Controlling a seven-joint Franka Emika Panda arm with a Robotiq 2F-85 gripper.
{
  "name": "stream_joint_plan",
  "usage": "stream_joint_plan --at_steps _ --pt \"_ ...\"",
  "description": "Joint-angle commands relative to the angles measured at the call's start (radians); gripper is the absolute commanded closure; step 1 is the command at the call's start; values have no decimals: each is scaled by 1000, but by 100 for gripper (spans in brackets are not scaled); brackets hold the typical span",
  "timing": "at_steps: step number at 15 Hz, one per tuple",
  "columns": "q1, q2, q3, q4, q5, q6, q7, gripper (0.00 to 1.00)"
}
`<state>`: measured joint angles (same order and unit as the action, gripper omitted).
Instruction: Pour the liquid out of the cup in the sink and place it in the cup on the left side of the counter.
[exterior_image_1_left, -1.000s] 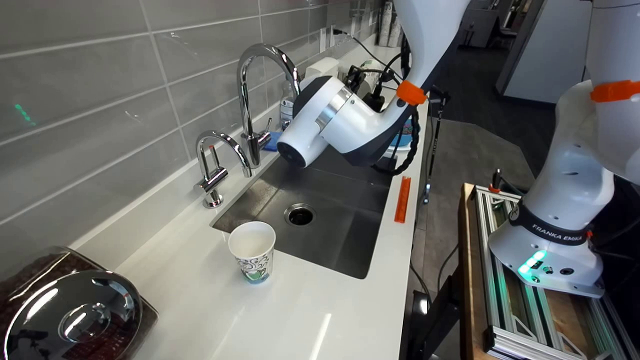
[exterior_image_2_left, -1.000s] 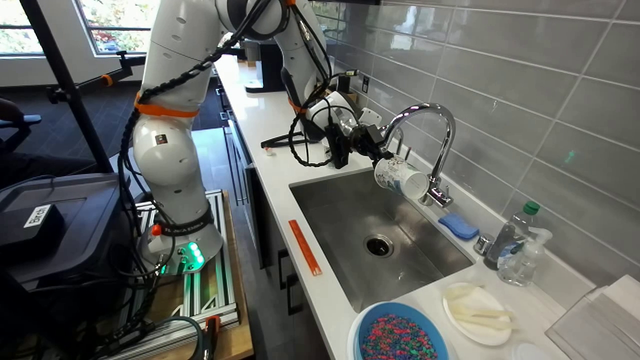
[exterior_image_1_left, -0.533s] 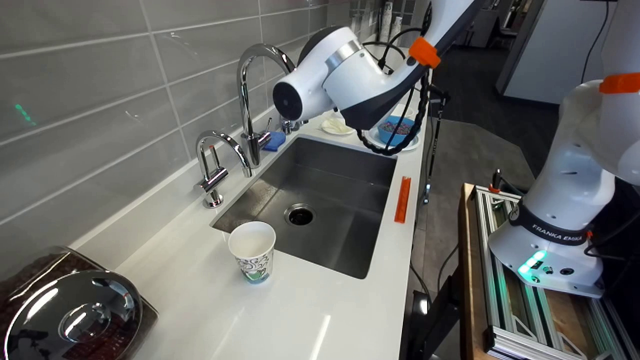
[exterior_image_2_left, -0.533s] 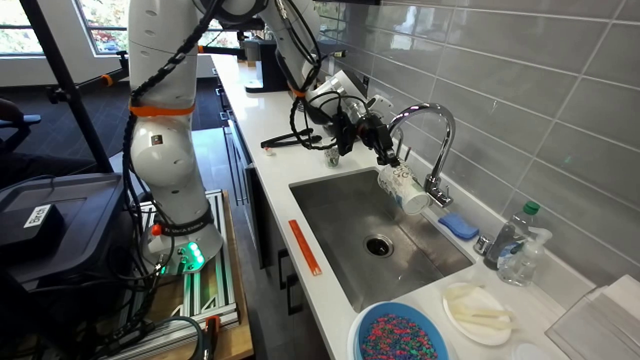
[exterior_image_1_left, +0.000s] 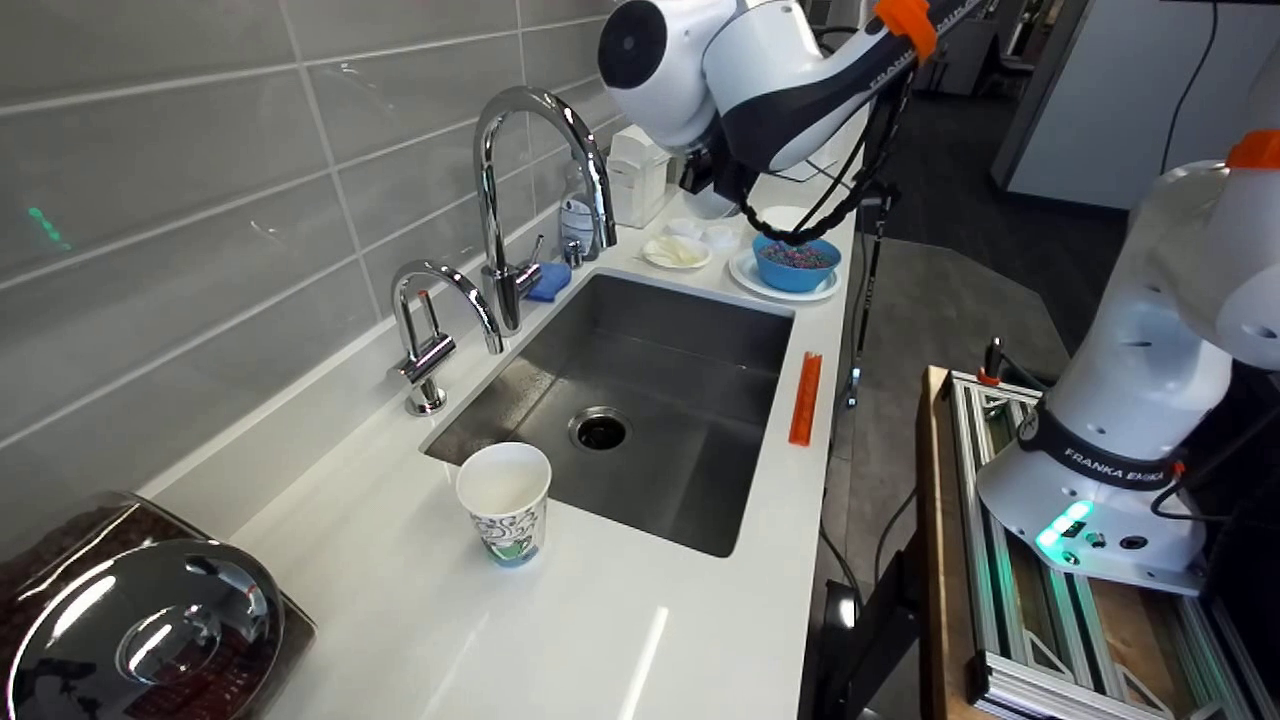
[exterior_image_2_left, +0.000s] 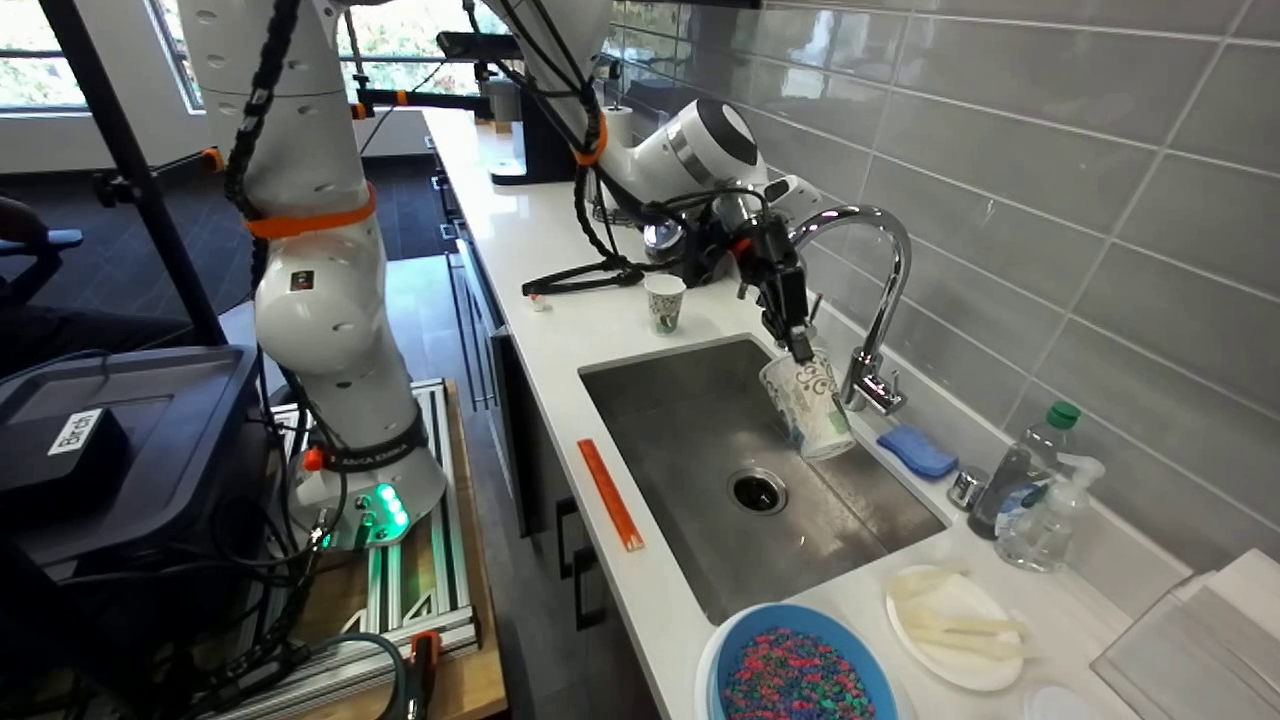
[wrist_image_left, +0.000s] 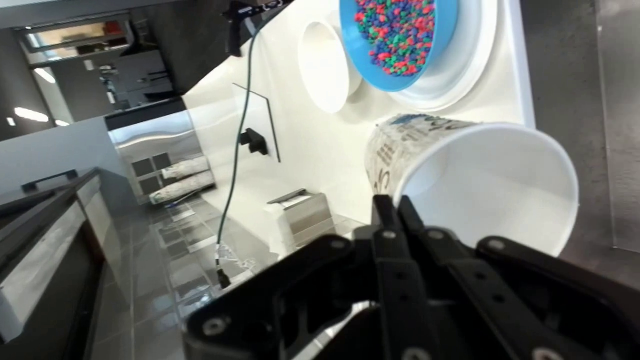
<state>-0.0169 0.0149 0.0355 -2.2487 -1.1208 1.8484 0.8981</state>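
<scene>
My gripper (exterior_image_2_left: 800, 345) is shut on the rim of a white patterned paper cup (exterior_image_2_left: 808, 405). It holds the cup tilted above the sink (exterior_image_2_left: 680, 420), beside the tall faucet, mouth up towards the gripper and base down. In the wrist view the fingertips (wrist_image_left: 392, 205) pinch the rim, one inside and one outside; the cup (wrist_image_left: 495, 190) shows a white interior with no liquid visible. In an exterior view the arm mostly hides the held cup. A second patterned cup stands upright on the counter by the sink, seen in both exterior views (exterior_image_1_left: 505, 500) (exterior_image_2_left: 664, 303).
A tall faucet (exterior_image_2_left: 895, 270) stands close beside the held cup, with a small faucet (exterior_image_1_left: 430, 350) nearby. A blue bowl of coloured pieces (exterior_image_2_left: 800, 665), a plate (exterior_image_2_left: 955, 640), soap bottles (exterior_image_2_left: 1030, 480), a sponge (exterior_image_2_left: 917, 452), an orange strip (exterior_image_2_left: 610, 495) and a lidded jar (exterior_image_1_left: 150, 630) line the counter.
The arm has turned the gripper, keeping it at about the same height. The held cup has swung from nearly level towards upright, its base dropping. The counter cup has come into full view in one exterior view.
</scene>
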Motion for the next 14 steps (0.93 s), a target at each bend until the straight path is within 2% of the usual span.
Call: stream_joint_plan --at_steps 1,9,14 --pt "-14 -106 -39 -85 114 142 -176 99" --pt "-5 -225 -69 -190 406 279 -586 99" --pt "16 -223 -50 -196 552 339 -784 99"
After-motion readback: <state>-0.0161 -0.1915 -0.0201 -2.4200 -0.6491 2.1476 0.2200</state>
